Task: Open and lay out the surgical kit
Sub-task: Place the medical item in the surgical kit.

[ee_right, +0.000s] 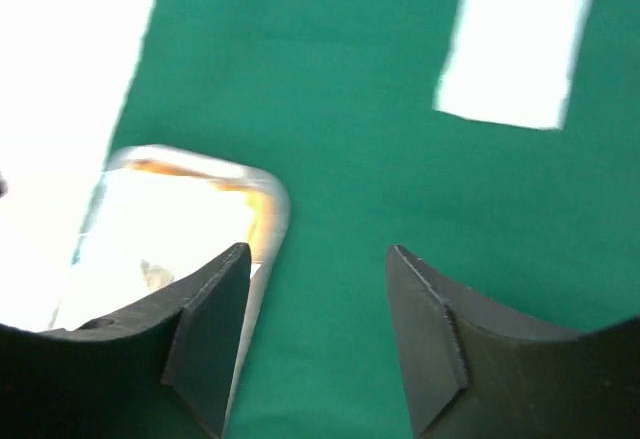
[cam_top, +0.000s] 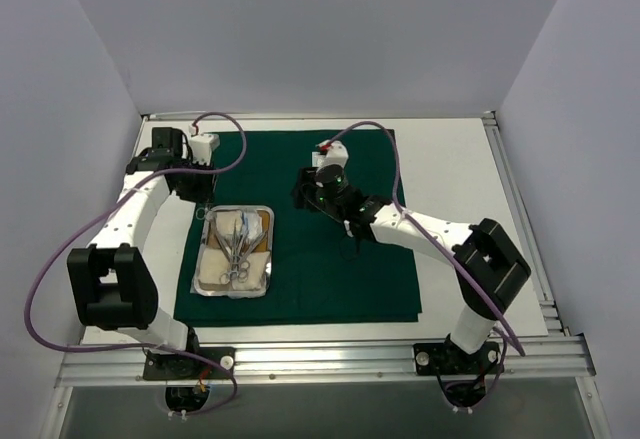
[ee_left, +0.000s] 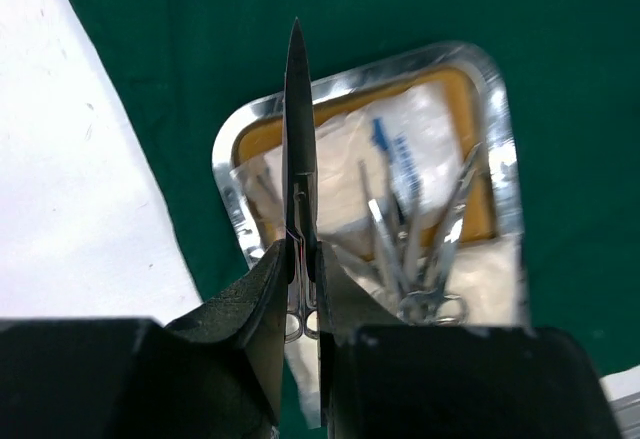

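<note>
Closest to the lens, the left gripper (ee_left: 300, 264) is seen clamped on steel scissors (ee_left: 298, 129), the blades pointed away from the wrist over the edge of the steel tray (ee_left: 497, 129). Other steel instruments (ee_left: 445, 229) and a white gauze packet (ee_left: 420, 134) are laid in that tray, which is set on the left part of the dark green drape (cam_top: 340, 259). Further right, the right gripper (ee_right: 315, 259) is held over bare drape, jaws apart and empty.

Deep green cloth (cam_top: 330, 259), plain with no pattern, spreads over the white table (cam_top: 460, 189), and the tray (ee_left: 226, 184) gleams silver around a tan liner (ee_left: 262, 137). White gauze packets (ee_left: 420, 134) carry blue print. The scissors (ee_left: 298, 119) shine steel-grey, and purple cables (cam_top: 399, 174) loop off the white arms (cam_top: 140, 214).
</note>
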Robot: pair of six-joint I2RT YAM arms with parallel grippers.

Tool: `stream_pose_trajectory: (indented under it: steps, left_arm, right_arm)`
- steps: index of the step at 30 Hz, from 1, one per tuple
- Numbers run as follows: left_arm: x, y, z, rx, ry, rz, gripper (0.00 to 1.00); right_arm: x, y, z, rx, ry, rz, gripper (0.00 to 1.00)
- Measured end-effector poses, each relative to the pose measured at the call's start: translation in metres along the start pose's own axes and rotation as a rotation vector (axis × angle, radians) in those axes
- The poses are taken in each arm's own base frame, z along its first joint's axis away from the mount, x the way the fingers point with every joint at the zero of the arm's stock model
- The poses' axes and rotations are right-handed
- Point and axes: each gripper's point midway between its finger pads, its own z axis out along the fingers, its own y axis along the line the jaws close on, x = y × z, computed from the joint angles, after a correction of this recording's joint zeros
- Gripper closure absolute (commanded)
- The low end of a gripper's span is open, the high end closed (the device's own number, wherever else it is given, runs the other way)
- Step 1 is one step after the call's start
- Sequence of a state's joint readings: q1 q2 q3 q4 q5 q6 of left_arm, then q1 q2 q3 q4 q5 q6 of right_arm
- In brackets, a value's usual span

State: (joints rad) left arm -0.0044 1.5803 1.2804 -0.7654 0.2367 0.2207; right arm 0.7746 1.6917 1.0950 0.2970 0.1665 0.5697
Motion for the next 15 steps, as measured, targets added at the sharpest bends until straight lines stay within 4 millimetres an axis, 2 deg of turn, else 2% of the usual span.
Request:
stream_pose_trajectory:
  steps: [3,6,8,10,12,13,14,15]
  left_arm:
    - [-0.023,-0.011,-0.016,0.024,-0.089,-0.056,0.98]
    - [-0.038,-0.022,-0.021,0.043,-0.144,-0.121,0.98]
    - [-0.044,-0.033,-0.02,0.049,-0.154,-0.148,0.98]
    - [-0.047,-0.052,-0.014,0.053,-0.142,-0.154,0.98]
    - [-0.055,-0.073,-0.007,0.057,-0.133,-0.149,0.98]
    - [-0.06,-0.086,-0.004,0.061,-0.129,-0.144,0.98]
    - [-0.065,-0.091,0.0,0.053,-0.126,-0.151,0.98]
    - [-0.068,-0.108,0.006,0.054,-0.114,-0.138,0.98]
  right_arm:
    - [-0.009,0.06,-0.011,-0.157,-0.045,-0.037,0.46]
    - [-0.019,0.119,-0.026,-0.31,-0.082,-0.062,0.46]
    - [-0.024,0.14,-0.034,-0.371,-0.097,-0.061,0.47]
    - [-0.03,0.141,-0.036,-0.378,-0.11,-0.043,0.49]
    - [-0.034,0.125,-0.034,-0.345,-0.114,-0.016,0.5]
    - [-0.035,0.11,-0.033,-0.312,-0.114,0.0,0.5]
    - [-0.036,0.085,-0.033,-0.262,-0.112,0.024,0.5]
    - [-0.038,0.06,-0.034,-0.208,-0.108,0.043,0.5]
